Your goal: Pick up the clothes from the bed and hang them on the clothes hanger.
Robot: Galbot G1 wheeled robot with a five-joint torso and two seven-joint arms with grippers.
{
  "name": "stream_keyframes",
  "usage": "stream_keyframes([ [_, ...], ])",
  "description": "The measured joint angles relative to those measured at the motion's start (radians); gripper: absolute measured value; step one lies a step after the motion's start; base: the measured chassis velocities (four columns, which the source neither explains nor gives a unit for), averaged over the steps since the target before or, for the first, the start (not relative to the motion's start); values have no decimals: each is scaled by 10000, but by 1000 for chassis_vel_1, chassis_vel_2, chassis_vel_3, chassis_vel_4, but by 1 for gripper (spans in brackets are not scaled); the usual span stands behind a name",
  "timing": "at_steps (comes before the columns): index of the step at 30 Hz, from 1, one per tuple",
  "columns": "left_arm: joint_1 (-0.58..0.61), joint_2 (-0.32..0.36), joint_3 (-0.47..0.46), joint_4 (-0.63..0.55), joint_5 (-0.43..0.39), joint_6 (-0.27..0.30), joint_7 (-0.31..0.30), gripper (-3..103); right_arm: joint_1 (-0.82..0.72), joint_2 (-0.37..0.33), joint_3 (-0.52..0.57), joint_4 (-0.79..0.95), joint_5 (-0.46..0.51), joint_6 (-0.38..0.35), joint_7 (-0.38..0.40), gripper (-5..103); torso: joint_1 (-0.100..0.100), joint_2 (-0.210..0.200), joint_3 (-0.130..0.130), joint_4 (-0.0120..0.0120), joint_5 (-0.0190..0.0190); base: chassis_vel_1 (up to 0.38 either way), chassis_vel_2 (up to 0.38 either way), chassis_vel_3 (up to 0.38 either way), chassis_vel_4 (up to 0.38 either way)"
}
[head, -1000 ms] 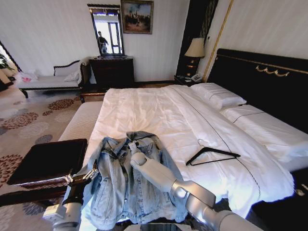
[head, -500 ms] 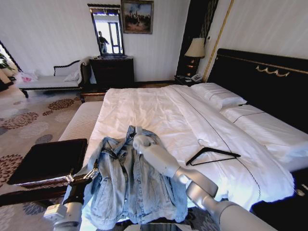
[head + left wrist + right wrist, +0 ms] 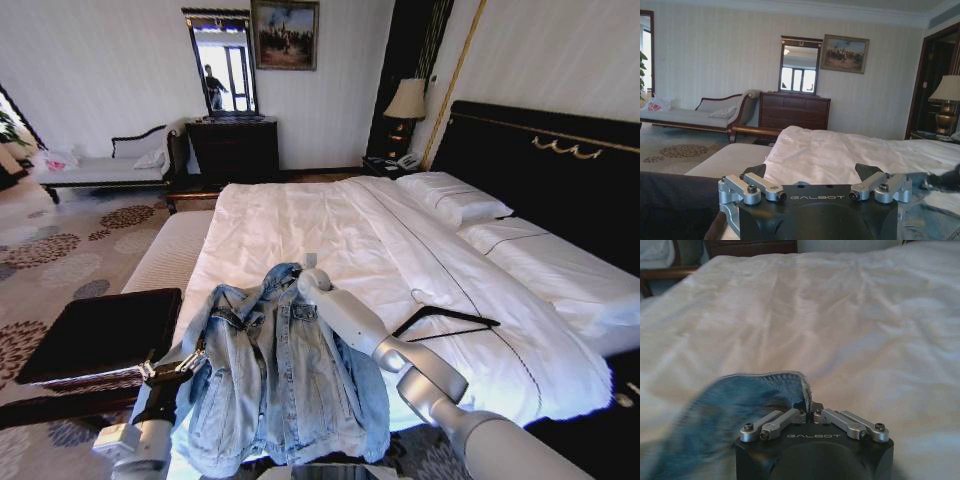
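The light-blue denim clothes (image 3: 275, 385) lie spread on the near corner of the white bed (image 3: 300, 225). My right gripper (image 3: 304, 270) is shut on the collar and holds it lifted off the sheet; in the right wrist view the jaws of the right gripper (image 3: 809, 408) pinch the blue fabric (image 3: 735, 412). The black clothes hanger (image 3: 441, 322) with its silver hook lies flat on the bed to the right of that arm. My left gripper (image 3: 183, 364) stands open at the jacket's left edge, and the left gripper (image 3: 811, 175) has nothing between its fingers.
A dark low table (image 3: 100, 335) stands left of the bed, with a padded bench (image 3: 170, 250) beyond it. White pillows (image 3: 455, 198) and the black headboard (image 3: 545, 170) are at the right. A dresser (image 3: 235, 150), a chaise (image 3: 100, 170) and a lamp (image 3: 406, 100) line the far wall.
My right gripper has moved right and farther up the bed, pulling the jacket collar with it. The left arm and the hanger have stayed put.
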Motion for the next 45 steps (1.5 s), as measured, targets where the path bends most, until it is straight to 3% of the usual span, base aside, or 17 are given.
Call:
stream_keyframes([
  [3, 3, 43, 80, -44, 58, 67, -46, 100, 20, -92, 51, -526, -875, 314, -557, 2, 0, 0, 0, -2, 0, 0, 0, 0, 0],
  [13, -16, 152, 236, -128, 274, 196, -185, 100, 20, -79, 69, -1545, -2445, 812, -1457, -1, 0, 0, -1, 0, -2, 0, 0, 0, 0],
  [19, 34, 212, 330, -194, 343, 255, -199, 100, -322, -294, -35, -1394, -2978, 942, -1924, 25, 0, 0, 0, -2, -1, 0, 0, 0, 0],
  [20, 35, 219, 344, -203, 349, 265, -209, 100, -352, -341, -36, -1322, -2980, 940, -1956, 25, 0, 0, 0, -1, -2, 0, 0, 0, 0],
  [21, 37, 229, 356, -223, 366, 270, -220, 100, -421, -424, -9, -1156, -2950, 938, -1977, 36, 0, 0, 0, -1, -1, 0, 0, 0, 0],
  [22, 37, 229, 356, -223, 366, 270, -220, 100, -421, -424, -9, -1156, -2950, 938, -1977, 36, 0, 0, 0, -1, -1, 0, 0, 0, 0],
  [23, 43, 230, 360, -228, 374, 272, -227, 100, -491, -519, 33, -941, -2836, 932, -1977, 36, 0, 0, 0, 0, -2, 0, 0, 0, 0],
  [26, 54, 232, 359, -238, 375, 274, -231, 100, -731, -850, 73, -165, -2353, 896, -1907, 52, 0, 0, 0, 1, -1, 0, 0, 0, 0],
  [28, 54, 234, 357, -239, 376, 274, -232, 100, -776, -907, 73, -46, -2275, 883, -1892, 52, 0, 0, -1, 1, -1, 0, 0, 0, 0],
  [29, 52, 252, 361, -240, 374, 275, -234, 100, -977, -1184, 101, 527, -1960, 792, -1761, 63, 0, 0, 0, -1, -1, 0, 0, 0, 0],
  [32, 34, 285, 402, -241, 372, 289, -250, 100, -1156, -1434, 176, 1010, -1853, 741, -1650, 68, 0, 1, -1, 0, -1, 0, 0, 0, 0],
  [35, 9, 315, 503, -231, 381, 305, -267, 100, -1469, -1882, 290, 1837, -1774, 722, -1586, 84, 0, 1, -1, -3, -2, 0, 0, 0, 0],
  [39, 24, 349, 511, -217, 381, 308, -268, 100, -1841, -2268, 451, 2872, -1561, 673, -1427, 95, 0, 1, 0, 0, 0, 0, 0, 0, 0],
  [45, -83, 630, 527, -78, 296, 436, -289, 100, -2610, -2885, 868, 4680, -1083, 548, -1165, 100, 0, 2, -1, 2, 0, 0, 0, 0, 0],
])
